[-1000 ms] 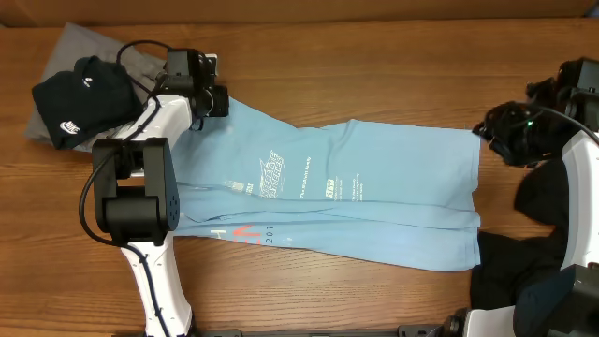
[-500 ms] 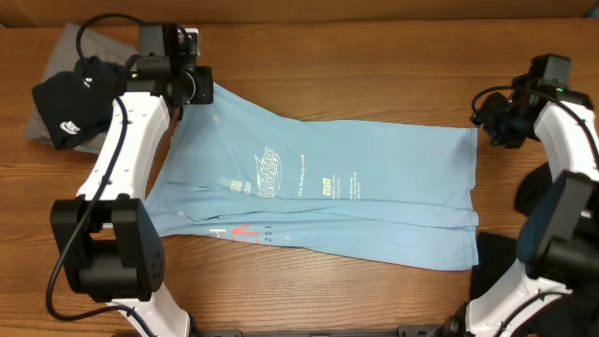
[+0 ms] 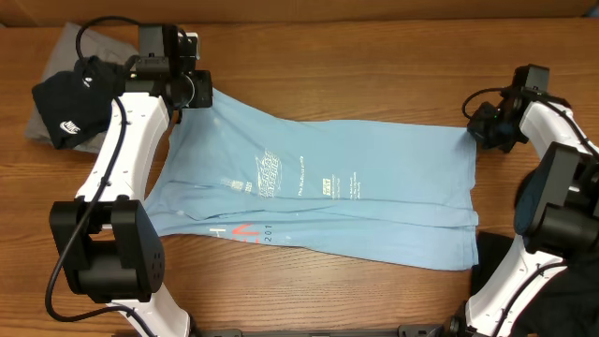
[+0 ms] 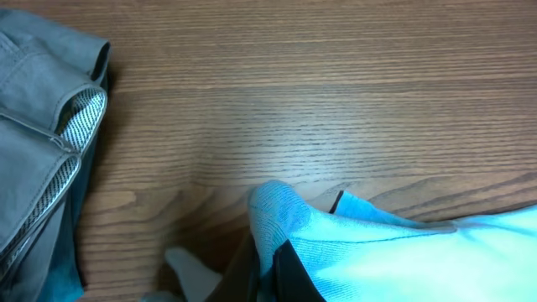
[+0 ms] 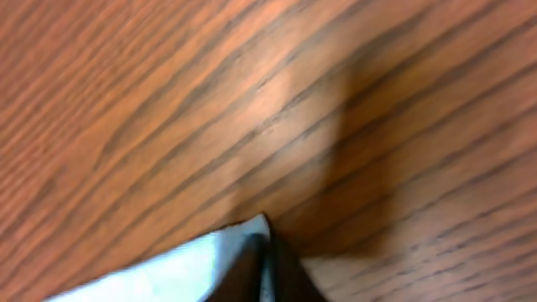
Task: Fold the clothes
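Observation:
A large light blue T-shirt [image 3: 328, 187] with pale printed text lies folded lengthwise across the table. My left gripper [image 3: 199, 91] is shut on its top left corner; the left wrist view shows the blue cloth [image 4: 352, 252] pinched between my fingers [image 4: 273, 264]. My right gripper [image 3: 477, 129] is shut on the top right corner; the right wrist view shows a pale corner of the cloth [image 5: 193, 264] between the dark fingers [image 5: 262, 268]. A black garment [image 3: 80, 98] with a white logo lies at far left.
A grey garment [image 3: 70, 42] lies under the black one at the back left; it also shows in the left wrist view [image 4: 42, 134]. More dark cloth [image 3: 496, 257] lies at the right, near my right arm's base. Bare wooden table [image 3: 374, 75] runs behind the shirt.
My left gripper has pulled the shirt's top left corner up and to the left. My right gripper has moved in to the top right corner. The shirt's upper edge is now stretched flatter.

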`<action>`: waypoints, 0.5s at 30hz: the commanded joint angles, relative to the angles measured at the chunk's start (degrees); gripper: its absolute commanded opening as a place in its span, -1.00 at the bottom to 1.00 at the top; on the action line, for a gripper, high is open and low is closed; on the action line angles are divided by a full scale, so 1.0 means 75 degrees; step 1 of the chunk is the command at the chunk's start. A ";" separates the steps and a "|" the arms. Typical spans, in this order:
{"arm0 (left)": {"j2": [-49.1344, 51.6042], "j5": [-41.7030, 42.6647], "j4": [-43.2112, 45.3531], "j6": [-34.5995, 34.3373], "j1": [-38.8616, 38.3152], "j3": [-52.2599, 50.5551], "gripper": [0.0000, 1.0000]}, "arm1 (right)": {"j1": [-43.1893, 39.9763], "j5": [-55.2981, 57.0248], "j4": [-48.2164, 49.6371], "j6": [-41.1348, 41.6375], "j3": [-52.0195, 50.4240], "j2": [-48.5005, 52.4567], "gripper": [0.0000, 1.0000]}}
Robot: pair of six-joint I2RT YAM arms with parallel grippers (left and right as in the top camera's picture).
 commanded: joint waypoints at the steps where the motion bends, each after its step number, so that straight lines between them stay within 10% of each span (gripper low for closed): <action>1: -0.0061 -0.0583 -0.0163 -0.0076 0.0047 0.0041 -0.90 | 0.0029 -0.0233 -0.0280 -0.0023 0.0041 -0.0111 -0.92; 15: -0.0102 -0.1215 -0.0775 -0.0099 0.0093 0.0041 -0.89 | -0.0117 -0.0233 -0.1239 0.0414 0.0038 -0.2795 -0.92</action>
